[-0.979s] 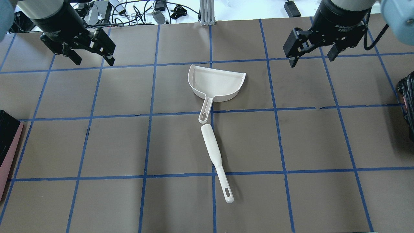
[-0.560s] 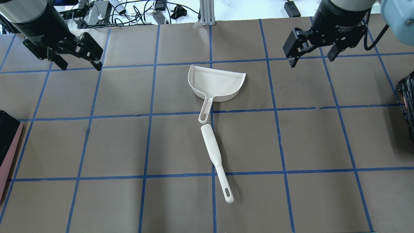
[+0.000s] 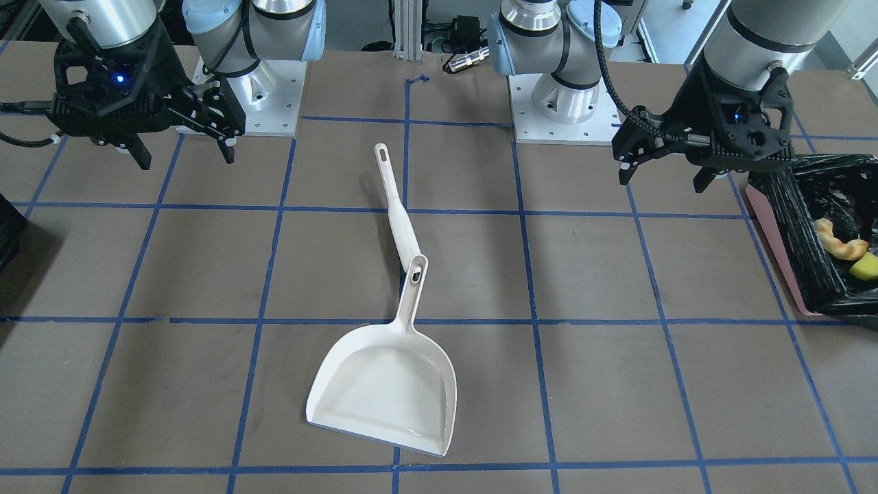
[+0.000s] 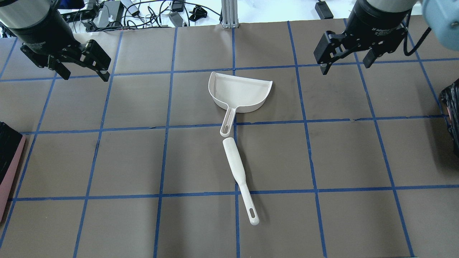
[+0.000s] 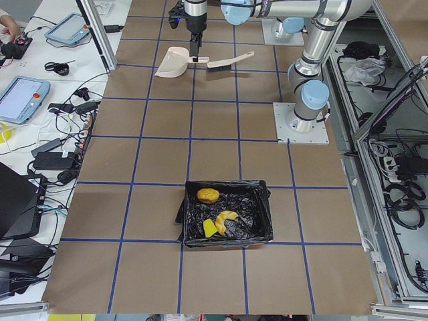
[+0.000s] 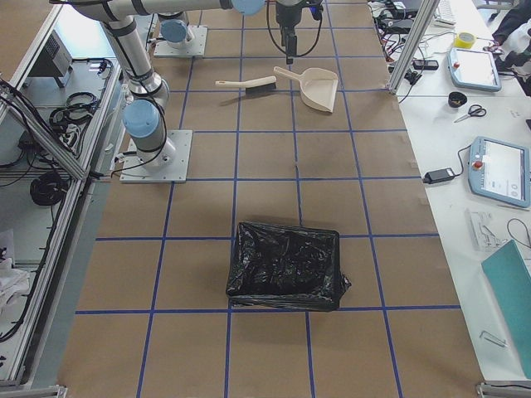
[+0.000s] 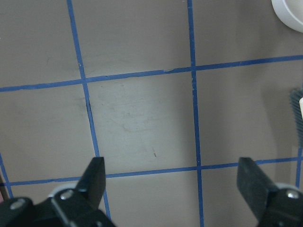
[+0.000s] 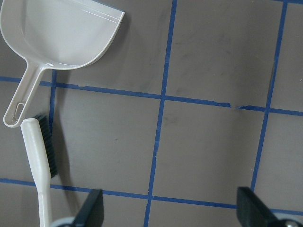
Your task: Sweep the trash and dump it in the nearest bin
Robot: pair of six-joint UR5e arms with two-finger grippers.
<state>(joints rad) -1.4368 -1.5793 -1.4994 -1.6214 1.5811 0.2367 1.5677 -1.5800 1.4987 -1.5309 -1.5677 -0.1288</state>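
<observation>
left end effector (image 4: 84,71): hanging wide, gripping nothing | right end effector (image 4: 346,64): hanging wide, gripping nothing | brown-orange lump (image 5: 208,195), tan curved peel (image 5: 226,219), yellow-green wedge (image 5: 209,227): lying in pink rectangular bin lined with black plastic bag (image 5: 257,231) | cream plastic dustpan (image 4: 239,94), cream long-handled brush (image 4: 239,177): lying mid-surface (image 4: 125,157), dustpan's handle end near brush's bristle end

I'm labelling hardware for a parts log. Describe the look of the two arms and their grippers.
Both arms have silver-grey tube links with pale blue joint caps, on round silver bases bolted to metal plates. The left gripper and right gripper are matte black, angular, two-fingered, each with a small blue light on its housing. A black ribbed cable runs down to the left gripper; white lettering marks the wrists.
</observation>
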